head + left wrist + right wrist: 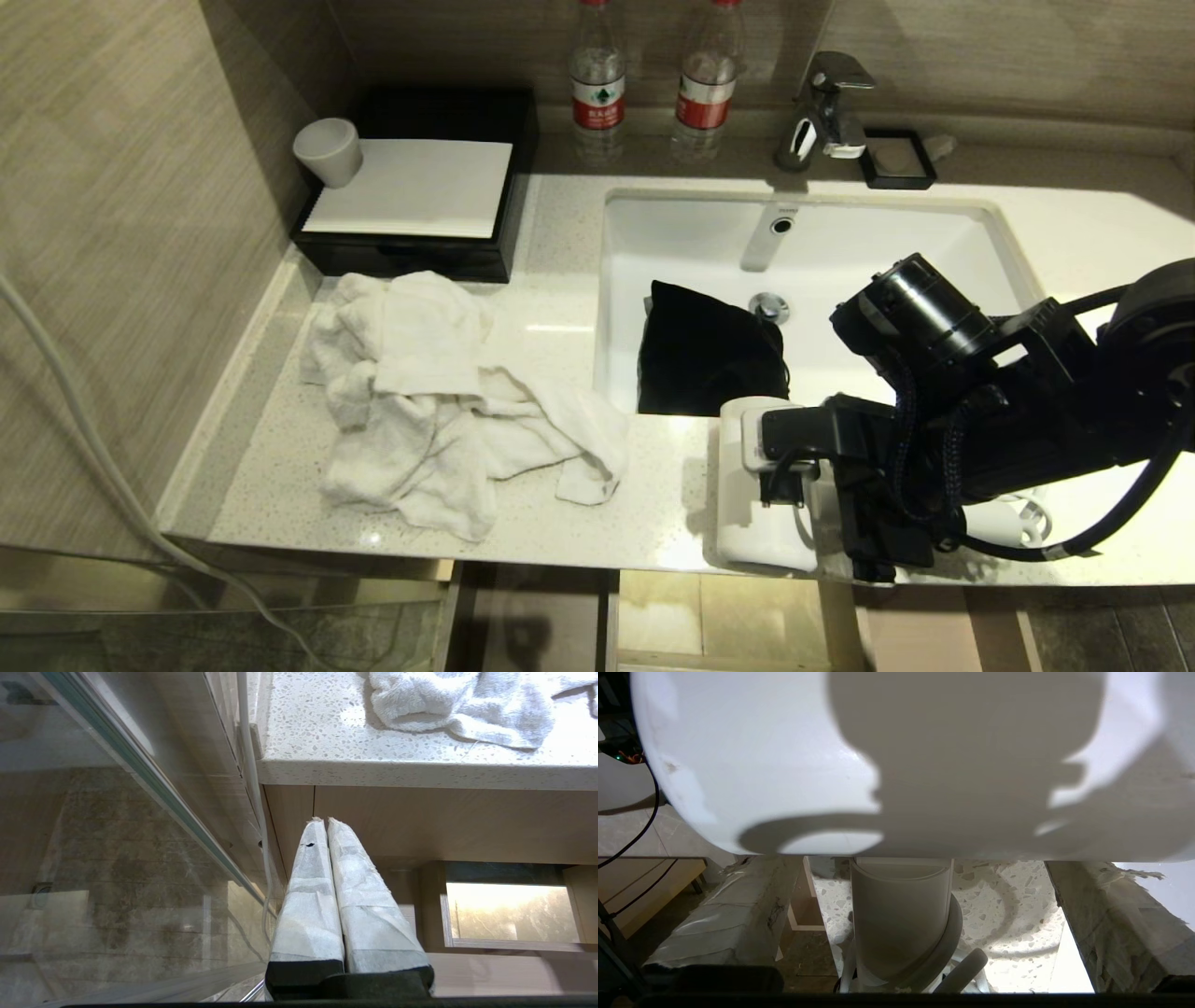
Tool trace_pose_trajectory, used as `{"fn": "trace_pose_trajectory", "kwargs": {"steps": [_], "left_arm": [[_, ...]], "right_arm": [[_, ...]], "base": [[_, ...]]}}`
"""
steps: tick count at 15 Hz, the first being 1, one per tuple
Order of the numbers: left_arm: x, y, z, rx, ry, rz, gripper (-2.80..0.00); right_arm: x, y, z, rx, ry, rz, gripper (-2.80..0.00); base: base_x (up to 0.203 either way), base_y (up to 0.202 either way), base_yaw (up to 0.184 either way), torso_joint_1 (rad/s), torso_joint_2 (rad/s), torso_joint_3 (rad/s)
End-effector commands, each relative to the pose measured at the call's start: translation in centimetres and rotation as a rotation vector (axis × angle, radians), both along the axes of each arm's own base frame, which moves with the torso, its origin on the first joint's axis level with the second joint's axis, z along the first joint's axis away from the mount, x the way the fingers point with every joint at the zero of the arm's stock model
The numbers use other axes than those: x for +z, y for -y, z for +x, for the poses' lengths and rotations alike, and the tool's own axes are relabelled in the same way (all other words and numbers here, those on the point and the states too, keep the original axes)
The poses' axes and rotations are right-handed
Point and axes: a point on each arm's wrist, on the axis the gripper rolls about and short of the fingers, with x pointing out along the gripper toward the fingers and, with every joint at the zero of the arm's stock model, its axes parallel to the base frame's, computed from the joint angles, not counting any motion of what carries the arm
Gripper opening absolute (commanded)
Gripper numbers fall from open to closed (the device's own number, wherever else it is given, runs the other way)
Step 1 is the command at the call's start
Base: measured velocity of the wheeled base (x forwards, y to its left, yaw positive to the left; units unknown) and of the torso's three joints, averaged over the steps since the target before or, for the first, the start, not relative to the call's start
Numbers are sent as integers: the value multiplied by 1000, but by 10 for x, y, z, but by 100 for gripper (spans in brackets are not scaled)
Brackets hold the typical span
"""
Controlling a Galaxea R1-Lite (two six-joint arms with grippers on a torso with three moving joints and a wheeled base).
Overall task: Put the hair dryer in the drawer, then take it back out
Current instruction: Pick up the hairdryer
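The right gripper [845,504], fingers spread wide, straddles the dryer [761,485] at the counter's near edge; its handle points right.

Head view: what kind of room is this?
Most likely a hotel bathroom: a sink with faucet set in a stone counter, a crumpled white towel, and a hair dryer.

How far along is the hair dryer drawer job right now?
Done: the drawer stands open below the counter. In hand: the right gripper, fingers wide open, straddles the hair dryer lying at the counter's front edge. Left: gripping it, placing it in the drawer, taking it out.
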Motion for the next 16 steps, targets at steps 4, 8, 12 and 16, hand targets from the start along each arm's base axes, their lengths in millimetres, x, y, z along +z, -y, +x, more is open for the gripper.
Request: {"fn": "trace_pose_trajectory", "kwargs": {"steps": [4, 8, 12, 16], "left_arm": [[0, 0, 0, 0, -2, 0, -280], [0, 0, 0, 0, -2, 0, -280], [0, 0, 0, 0, -2, 0, -280], [0, 0, 0, 0, -2, 0, -280]], "right_arm": [[-4, -2, 2, 20, -20, 15, -280], [-3, 2, 0, 14, -17, 15, -280], [0, 12, -7, -2, -9, 19, -280], [2, 17, -9, -14, -3, 24, -280]], "base": [[0, 0, 0, 0, 0, 0], [0, 0, 0, 0, 0, 0], [0, 0, 0, 0, 0, 0], [0, 0, 0, 0, 0, 0]]}}
